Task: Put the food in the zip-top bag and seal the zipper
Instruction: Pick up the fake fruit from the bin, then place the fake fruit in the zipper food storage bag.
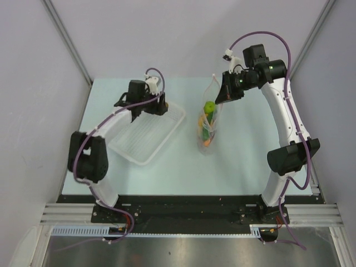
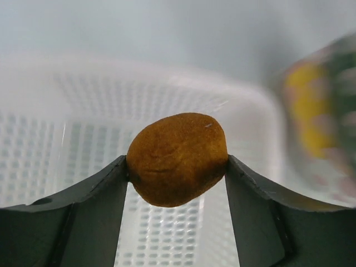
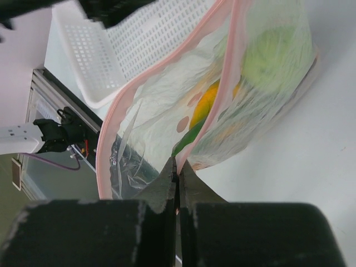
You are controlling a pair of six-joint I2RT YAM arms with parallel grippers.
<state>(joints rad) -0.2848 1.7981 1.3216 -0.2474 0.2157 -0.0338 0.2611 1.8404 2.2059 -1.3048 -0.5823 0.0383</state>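
Note:
The clear zip-top bag (image 1: 208,119) stands mid-table, lifted by its mouth. It holds a lime-green ball (image 1: 209,107), plus yellow, orange and green food pieces (image 3: 203,111). My right gripper (image 1: 225,95) is shut on one side of the pink-red zipper strip (image 3: 219,105) and holds the mouth open (image 3: 177,166). My left gripper (image 1: 135,111) hovers over the white tray (image 1: 146,132) and is shut on a brown, potato-like toy food piece (image 2: 178,158) held between both fingers (image 2: 83,217).
The white perforated tray (image 2: 83,111) lies left of the bag, tilted across the table; no food shows in it. The bag shows blurred at the right edge of the left wrist view (image 2: 322,111). Grey walls enclose the table on three sides.

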